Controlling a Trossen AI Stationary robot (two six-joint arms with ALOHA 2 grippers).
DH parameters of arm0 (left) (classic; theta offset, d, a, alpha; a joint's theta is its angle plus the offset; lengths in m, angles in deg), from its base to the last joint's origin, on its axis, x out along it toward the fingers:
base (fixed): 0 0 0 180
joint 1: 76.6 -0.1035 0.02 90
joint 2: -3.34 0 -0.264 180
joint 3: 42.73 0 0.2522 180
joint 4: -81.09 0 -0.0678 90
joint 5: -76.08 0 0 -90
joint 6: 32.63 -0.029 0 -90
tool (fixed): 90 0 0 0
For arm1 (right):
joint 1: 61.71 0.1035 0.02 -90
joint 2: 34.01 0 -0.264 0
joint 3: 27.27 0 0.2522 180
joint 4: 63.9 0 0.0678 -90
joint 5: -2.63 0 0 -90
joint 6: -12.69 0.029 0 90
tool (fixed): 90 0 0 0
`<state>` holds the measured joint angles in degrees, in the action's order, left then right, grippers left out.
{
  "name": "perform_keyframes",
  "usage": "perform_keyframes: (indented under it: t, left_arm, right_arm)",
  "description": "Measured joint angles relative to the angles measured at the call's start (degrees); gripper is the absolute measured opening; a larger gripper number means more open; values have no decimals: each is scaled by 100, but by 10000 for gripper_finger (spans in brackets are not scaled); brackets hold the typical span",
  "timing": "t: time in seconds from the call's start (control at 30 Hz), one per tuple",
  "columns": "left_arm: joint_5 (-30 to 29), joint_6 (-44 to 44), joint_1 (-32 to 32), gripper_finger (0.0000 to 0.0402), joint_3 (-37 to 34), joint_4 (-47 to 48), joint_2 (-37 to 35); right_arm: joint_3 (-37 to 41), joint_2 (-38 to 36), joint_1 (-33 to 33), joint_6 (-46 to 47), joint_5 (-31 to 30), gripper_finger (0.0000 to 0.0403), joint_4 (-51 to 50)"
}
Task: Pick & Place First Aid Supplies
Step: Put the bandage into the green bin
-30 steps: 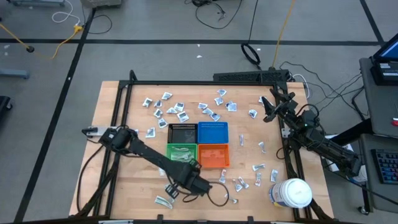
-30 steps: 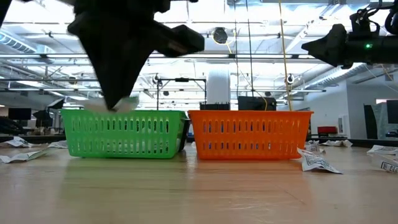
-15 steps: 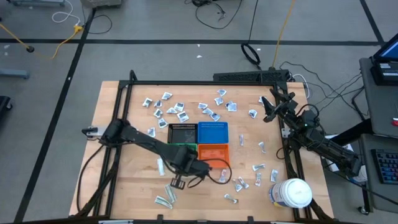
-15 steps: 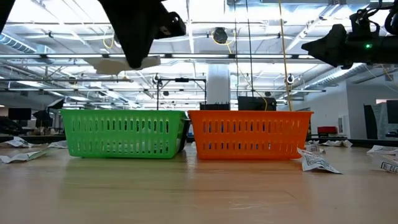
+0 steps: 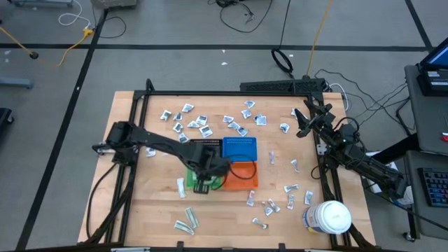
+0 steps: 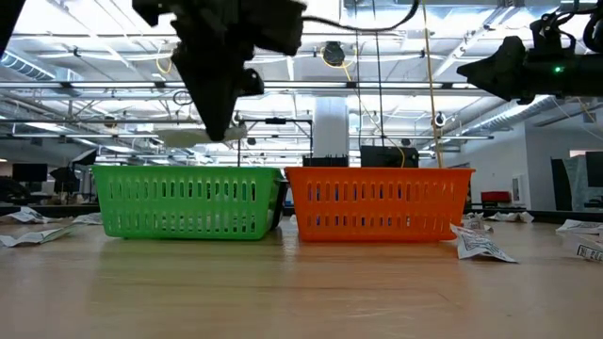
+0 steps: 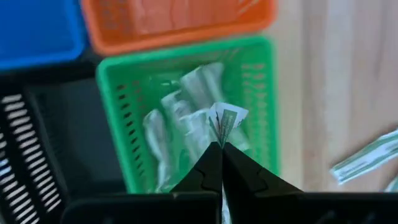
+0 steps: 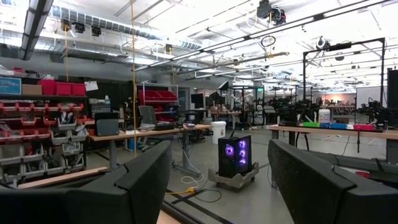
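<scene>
- The left gripper (image 7: 221,149) is hanging over the green bin (image 7: 118,112), its fingers pressed together on a thin wrapped packet (image 7: 225,119) that is sticking up past the fingertips.
- The packet is looking light, flat and floppy, its wrapper creasing at the pinch; I judge it is slippery and easy to bend but not fragile, so an edge or corner pinch like this one is suiting it best.
- Several more long wrapped packets (image 7: 180,118) are lying inside the green bin directly below the held one.
- Other loose packets (image 5: 192,122) are lying scattered on the wooden table (image 5: 150,203) beyond the bins, with a few more near the white jar (image 5: 329,217).
- The right gripper (image 5: 302,122) is waiting at the table's far right corner, fingers spread apart and holding nothing.
- From above, the left arm is covering most of the green bin and part of the orange bin (image 5: 245,175), so the held packet is not showing there.
- In the low view the packet is reading only as a pale blur beneath the dark gripper, and the bins' contents are hiding behind their slatted walls.
</scene>
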<state>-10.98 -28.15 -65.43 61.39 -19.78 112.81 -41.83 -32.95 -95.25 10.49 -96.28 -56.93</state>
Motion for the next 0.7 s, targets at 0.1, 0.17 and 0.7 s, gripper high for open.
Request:
perform_keyframes:
  t: [0.1,0.17,0.7]
  left_arm:
    - [1,-158,-151,3,-107,13,-9]
    - [0,-176,-213,3,-129,0,-7]
    - [-59,8,-193,6,-1179,-1307,2]
  right_arm:
    - [-1,-2,0,2,0,263,4]
    - [-1,0,0,2,0,263,-3]
    - [-2,0,0,2,0,263,-2]
